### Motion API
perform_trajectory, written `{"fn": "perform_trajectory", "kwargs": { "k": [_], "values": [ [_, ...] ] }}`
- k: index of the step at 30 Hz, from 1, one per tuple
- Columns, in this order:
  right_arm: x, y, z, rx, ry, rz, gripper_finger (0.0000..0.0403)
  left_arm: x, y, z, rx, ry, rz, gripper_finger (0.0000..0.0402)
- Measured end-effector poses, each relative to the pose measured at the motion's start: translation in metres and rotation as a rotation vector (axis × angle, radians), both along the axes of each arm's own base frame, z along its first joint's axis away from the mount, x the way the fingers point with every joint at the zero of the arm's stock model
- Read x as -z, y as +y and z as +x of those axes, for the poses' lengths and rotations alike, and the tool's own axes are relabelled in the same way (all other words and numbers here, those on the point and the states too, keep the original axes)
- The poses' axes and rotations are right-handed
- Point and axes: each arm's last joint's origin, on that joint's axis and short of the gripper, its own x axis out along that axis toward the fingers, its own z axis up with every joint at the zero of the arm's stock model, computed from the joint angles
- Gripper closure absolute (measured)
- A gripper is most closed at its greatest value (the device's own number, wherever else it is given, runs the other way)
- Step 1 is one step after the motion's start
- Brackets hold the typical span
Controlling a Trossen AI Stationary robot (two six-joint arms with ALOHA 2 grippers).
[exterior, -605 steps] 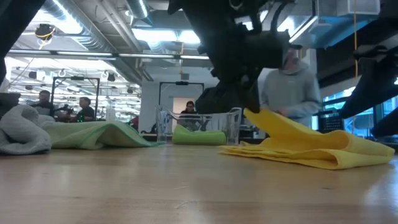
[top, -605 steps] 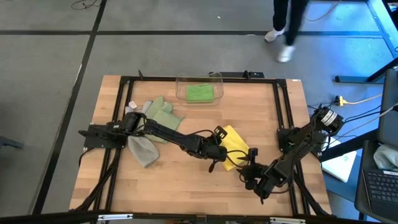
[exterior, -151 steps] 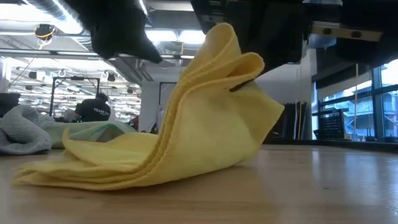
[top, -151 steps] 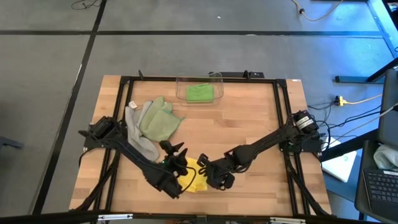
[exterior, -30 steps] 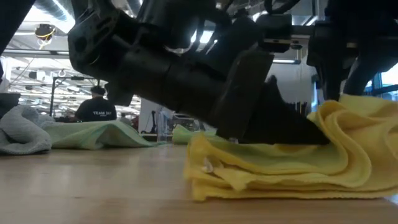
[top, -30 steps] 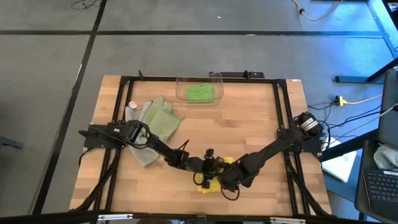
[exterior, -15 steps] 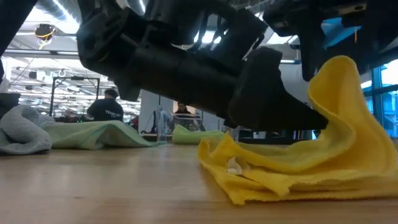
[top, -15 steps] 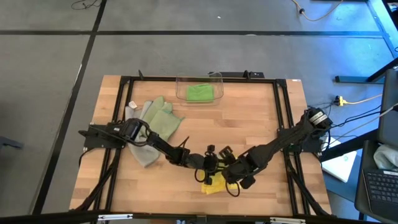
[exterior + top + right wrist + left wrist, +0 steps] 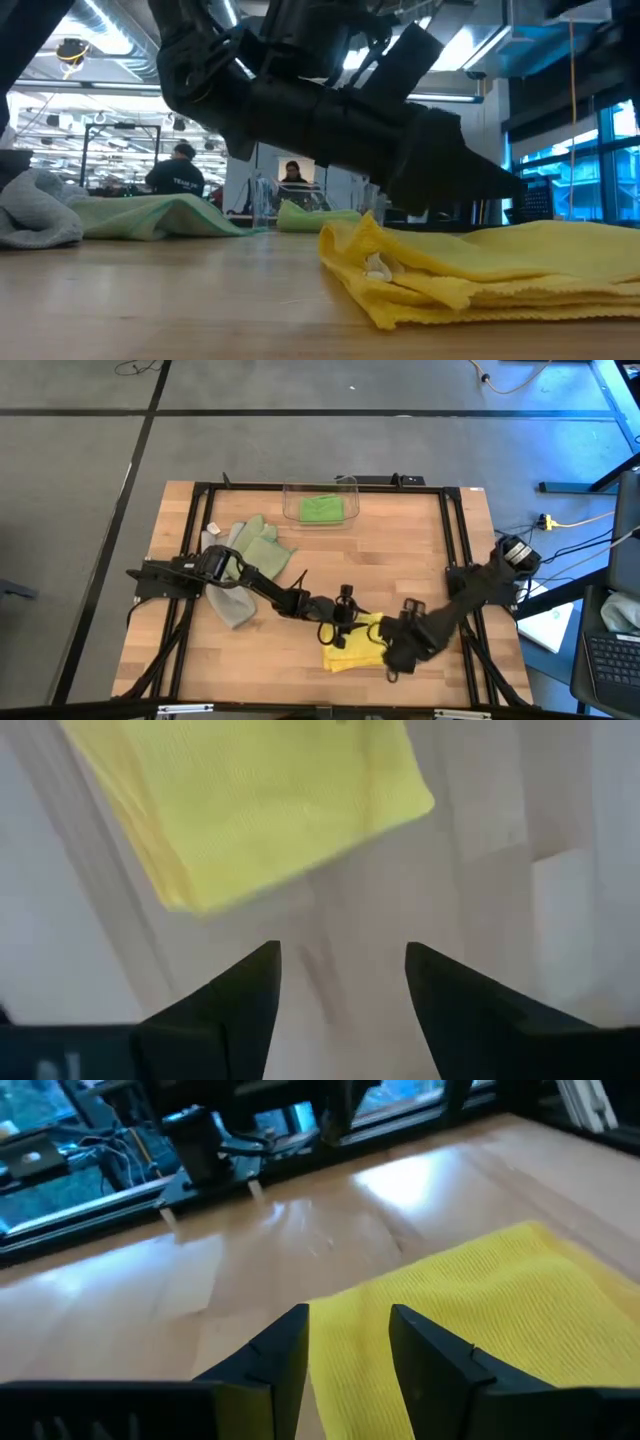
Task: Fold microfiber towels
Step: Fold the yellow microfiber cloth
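Your yellow towel (image 9: pixel 352 646) lies folded and flat on the table (image 9: pixel 400 560), close to the front edge, near the middle. Your left gripper (image 9: pixel 348 612) sits low at the towel's back edge with its fingers (image 9: pixel 275 1355) spread a little, holding nothing. Your right gripper (image 9: pixel 392 657) is just beside the towel, fingers (image 9: pixel 240 995) spread wide and empty. The sage green towel (image 9: pixel 258 552) and grey towel (image 9: pixel 228 600) lie bunched near the left edge. The bright green towel (image 9: pixel 321 509) rests in the clear bin (image 9: pixel 320 485) at the back edge.

Yellow towel (image 9: pixel 500 265) runs off frame; people behind seemingly blurred.
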Motion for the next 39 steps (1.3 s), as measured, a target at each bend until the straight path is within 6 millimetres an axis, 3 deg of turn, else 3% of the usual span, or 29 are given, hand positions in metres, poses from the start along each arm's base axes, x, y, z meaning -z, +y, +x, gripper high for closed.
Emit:
{"fn": "perform_trajectory", "kwargs": {
  "k": [6,9,14,17,21,25,28,30,35,39],
  "values": [
    [-0.003,0.035,-0.024,0.334,-0.335,-0.02,0.0185,0.005,-0.001,0.0,0.002,0.085,0.066,0.0266],
    [-0.004,0.046,-0.037,0.478,-0.451,-0.001,0.0185,-0.003,0.002,-0.001,-0.003,0.114,0.125,0.0266],
    [0.008,0.053,-0.062,0.701,-0.619,0.04,0.0185,-0.022,0.013,-0.002,-0.067,0.132,0.204,0.0266],
    [0.021,0.052,-0.074,0.725,-0.591,0.133,0.0185,-0.022,0.02,-0.002,-0.091,0.148,0.209,0.0266],
    [0.038,0.023,-0.091,0.731,-0.563,0.178,0.0185,-0.02,0.028,-0.001,-0.126,0.171,0.151,0.0266],
    [0.034,-0.014,-0.112,0.754,-0.632,0.268,0.0185,-0.017,0.037,-0.001,-0.161,0.199,0.107,0.0266],
    [0.03,-0.033,-0.12,0.799,-0.76,0.465,0.0185,-0.017,0.039,-0.001,-0.165,0.201,0.091,0.0266],
    [0.039,-0.044,-0.127,0.797,-0.747,0.567,0.0185,-0.017,0.036,-0.002,-0.163,0.203,0.071,0.0266],
    [0.077,-0.065,-0.13,0.798,-0.728,0.656,0.0185,-0.016,0.024,-0.005,-0.199,0.211,0.128,0.0266],
    [0.081,-0.065,-0.119,0.734,-0.761,0.7,0.0185,-0.032,0.015,-0.012,-0.236,0.219,0.176,0.0266]
  ]
}}
